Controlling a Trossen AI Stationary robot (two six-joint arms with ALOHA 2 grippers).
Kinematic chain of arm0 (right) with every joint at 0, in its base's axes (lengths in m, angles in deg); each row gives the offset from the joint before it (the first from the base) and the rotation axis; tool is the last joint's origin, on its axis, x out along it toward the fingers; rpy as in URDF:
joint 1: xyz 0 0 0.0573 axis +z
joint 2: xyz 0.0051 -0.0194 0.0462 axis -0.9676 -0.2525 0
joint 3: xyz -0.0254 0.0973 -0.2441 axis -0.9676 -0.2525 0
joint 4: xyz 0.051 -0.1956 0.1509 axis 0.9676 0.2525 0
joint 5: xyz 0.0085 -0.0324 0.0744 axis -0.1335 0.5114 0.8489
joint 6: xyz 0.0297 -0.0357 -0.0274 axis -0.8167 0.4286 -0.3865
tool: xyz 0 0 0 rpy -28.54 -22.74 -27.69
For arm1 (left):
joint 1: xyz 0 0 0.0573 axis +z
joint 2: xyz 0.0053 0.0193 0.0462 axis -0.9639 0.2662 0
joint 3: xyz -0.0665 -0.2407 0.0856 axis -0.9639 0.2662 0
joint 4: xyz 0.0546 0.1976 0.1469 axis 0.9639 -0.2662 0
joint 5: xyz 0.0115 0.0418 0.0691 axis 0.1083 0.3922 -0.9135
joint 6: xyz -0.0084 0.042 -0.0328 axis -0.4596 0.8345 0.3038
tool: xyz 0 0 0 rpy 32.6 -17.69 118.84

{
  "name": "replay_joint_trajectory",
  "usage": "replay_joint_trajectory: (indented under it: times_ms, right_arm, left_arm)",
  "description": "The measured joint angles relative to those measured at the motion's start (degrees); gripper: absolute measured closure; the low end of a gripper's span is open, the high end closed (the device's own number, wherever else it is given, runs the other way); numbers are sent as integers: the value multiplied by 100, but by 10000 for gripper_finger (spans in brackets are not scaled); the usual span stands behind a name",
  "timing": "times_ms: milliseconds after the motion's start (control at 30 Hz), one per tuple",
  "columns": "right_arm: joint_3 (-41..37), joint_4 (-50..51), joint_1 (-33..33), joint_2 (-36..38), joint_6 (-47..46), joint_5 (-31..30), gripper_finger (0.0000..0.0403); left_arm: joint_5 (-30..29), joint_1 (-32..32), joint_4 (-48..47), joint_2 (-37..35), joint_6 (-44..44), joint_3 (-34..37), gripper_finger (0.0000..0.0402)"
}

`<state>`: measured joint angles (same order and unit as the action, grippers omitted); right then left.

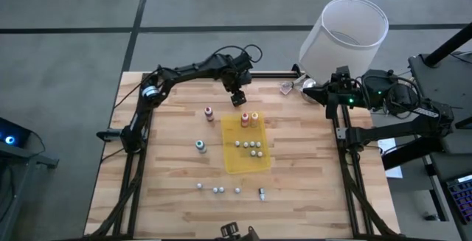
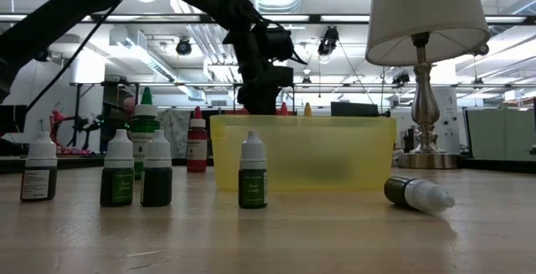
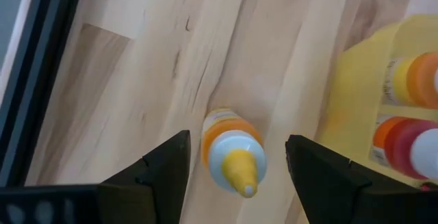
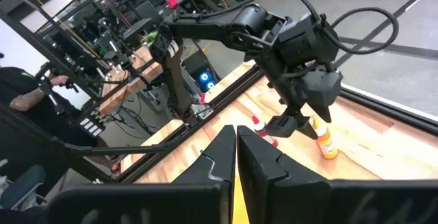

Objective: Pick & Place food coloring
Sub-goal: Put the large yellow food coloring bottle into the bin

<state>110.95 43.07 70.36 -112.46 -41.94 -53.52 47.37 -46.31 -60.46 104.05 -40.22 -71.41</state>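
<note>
The left tool (image 3: 236, 166) hangs open over a white-capped, yellow-tipped food coloring bottle (image 3: 233, 154) standing beside the yellow bin (image 1: 245, 144), which holds two bottles (image 1: 249, 119); the right tool (image 4: 236, 148) rests closed beyond the bin.

Robotics lab, exposed ceiling ducts (image 2: 134, 39), equipment benches (image 4: 116, 73), wooden test table (image 1: 169, 197)

Table (image 1: 169, 197): light wood planks
Bin (image 1: 251, 161): upright walls, yellow, near the middle; carries two bottles and six small ones
Red bottle (image 1: 209, 113): upright, left of the bin
Teal bottle (image 1: 200, 146): upright, left of the bin
Yellow bottle (image 3: 234, 157): upright, just off the bin's far edge
Small bottles (image 1: 217, 189): row near the front edge, one (image 1: 261, 193) lying down
Lamp (image 1: 344, 35): far right corner
</note>
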Motion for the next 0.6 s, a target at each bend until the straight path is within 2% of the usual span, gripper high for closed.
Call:
replay_joint_trajectory:
  times_ms: [367,467,600]
  right_arm:
    - [0,1,-1,0,0,0,394]
    - [0,0,-1,0,0,-2,394]
    - [0,1,-1,0,0,-2,394]
  left_arm:
    - [-199,0,-45,73,-9,0,197]
    - [-202,2,-60,73,-7,0,213]
    - [-204,2,-127,73,-9,2,255]
